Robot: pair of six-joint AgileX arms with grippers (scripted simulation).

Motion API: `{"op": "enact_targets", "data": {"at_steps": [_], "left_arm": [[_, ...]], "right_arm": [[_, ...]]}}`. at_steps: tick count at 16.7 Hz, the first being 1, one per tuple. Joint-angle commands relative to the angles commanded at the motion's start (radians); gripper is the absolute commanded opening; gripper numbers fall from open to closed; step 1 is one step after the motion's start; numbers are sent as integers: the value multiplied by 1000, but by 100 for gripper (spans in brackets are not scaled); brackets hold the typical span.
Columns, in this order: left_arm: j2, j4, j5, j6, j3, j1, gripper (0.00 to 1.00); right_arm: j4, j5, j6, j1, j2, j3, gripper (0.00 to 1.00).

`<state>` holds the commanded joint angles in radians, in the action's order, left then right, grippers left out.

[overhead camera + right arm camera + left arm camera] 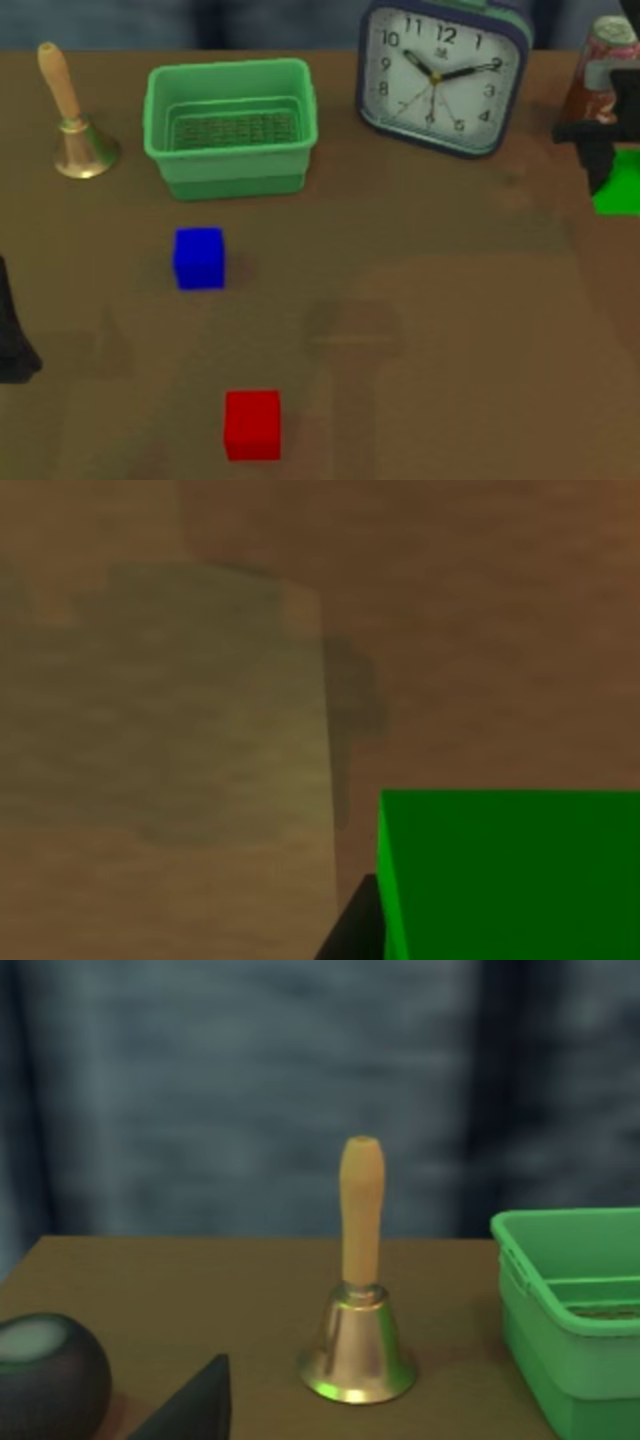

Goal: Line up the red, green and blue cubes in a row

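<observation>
Green cube [510,875] fills the lower right corner of the right wrist view, at the table's [450,300] right edge under the right gripper [598,150]; I cannot tell its grip. Blue cube [199,258] sits before the basket [230,160], red cube [252,424] nearer. Left arm [12,340] parked left

Bell [78,140] upper left, basket [230,150] right of it, clock [440,75] upper right, cubes [199,258] lower left, one cube [620,185] far right edge
</observation>
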<state>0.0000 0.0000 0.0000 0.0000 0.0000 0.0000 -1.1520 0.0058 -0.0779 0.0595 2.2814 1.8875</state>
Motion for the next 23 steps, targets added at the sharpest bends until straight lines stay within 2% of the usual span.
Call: {"op": "enact_targets", "data": {"at_steps": [4, 7, 10, 17, 20, 23], "left_arm": [[0, 0, 0, 0, 0, 0, 100], [0, 0, 0, 0, 0, 0, 100], [0, 0, 0, 0, 0, 0, 100], [0, 0, 0, 0, 0, 0, 100], [0, 0, 0, 0, 0, 0, 100], [0, 0, 0, 0, 0, 0, 100]], "right_arm": [[3, 0, -4, -3, 3, -3, 0], [6, 0, -70, 62, -15, -26, 0], [15, 2, -226, 221, -61, -89, 0], [53, 9, -722, 737, -221, -302, 0], [73, 14, -837, 853, -280, -367, 0], [79, 16, -861, 877, -296, -383, 0]]}}
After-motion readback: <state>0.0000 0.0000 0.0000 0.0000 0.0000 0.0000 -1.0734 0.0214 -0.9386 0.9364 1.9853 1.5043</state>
